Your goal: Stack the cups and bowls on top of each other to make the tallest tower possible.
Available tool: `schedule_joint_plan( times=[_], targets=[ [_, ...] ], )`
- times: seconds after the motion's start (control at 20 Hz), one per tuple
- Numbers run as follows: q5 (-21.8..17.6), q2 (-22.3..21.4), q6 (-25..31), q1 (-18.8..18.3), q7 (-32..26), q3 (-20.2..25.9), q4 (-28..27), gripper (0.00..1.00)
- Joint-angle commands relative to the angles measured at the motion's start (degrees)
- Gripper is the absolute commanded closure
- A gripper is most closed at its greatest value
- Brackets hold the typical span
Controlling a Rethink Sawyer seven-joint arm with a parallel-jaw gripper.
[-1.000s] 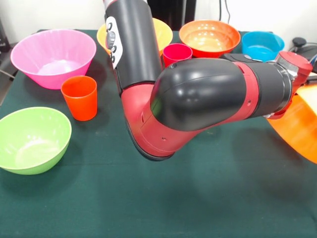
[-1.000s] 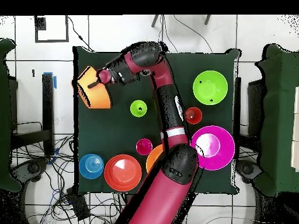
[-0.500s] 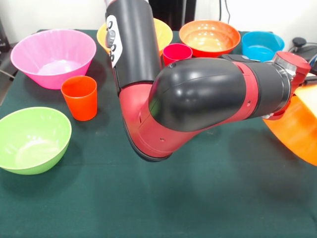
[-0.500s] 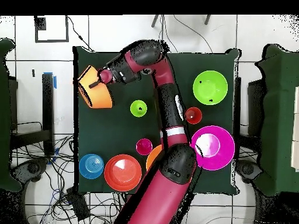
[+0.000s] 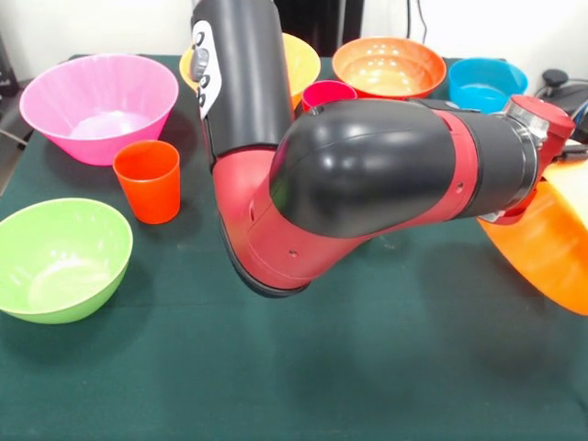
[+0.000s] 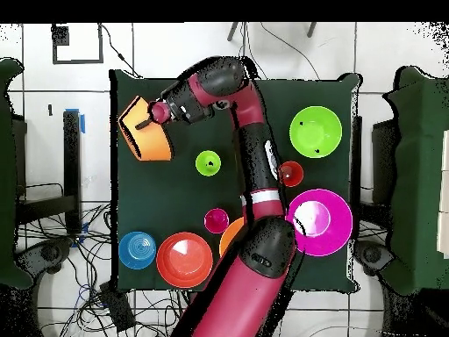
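Arm point(image 5: 367, 175): glossy black rounded shells alternating with red housings — the red shows at the joints and as a narrow band point(image 5: 467, 165) ringing the forearm. Upper link point(image 5: 241, 73) is a black cylinder carrying a grey oval panel point(image 5: 199, 69) with dark round buttons. Red elbow housing point(image 5: 253, 230) bears several small dark screw holes (at least three visible). Wrist end cap point(image 5: 542, 115) is red with a grey metallic ring. Overhead, the lowest segment point(image 6: 237, 294) reads crimson.

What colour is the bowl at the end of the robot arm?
Orange bowl; the overhead view shows it best, tilted at the table's edge.
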Motion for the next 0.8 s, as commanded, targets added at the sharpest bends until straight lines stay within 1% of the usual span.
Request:
schedule_joint_plan(
  times=[0.05, 0.5, 0.8],
  targets=[
    [-12.3, 1.3, -0.4, -0.3, -20.4, -10.2, -9.9, 1.0],
    [-12.7, 1.4, 0.1, -0.2, -20.7, -10.0, -10.4, 1.0],
    [-12.9, 2.1, 2.3, 0.1, -21.0, -9.2, -11.8, 1.0]
  ],
)
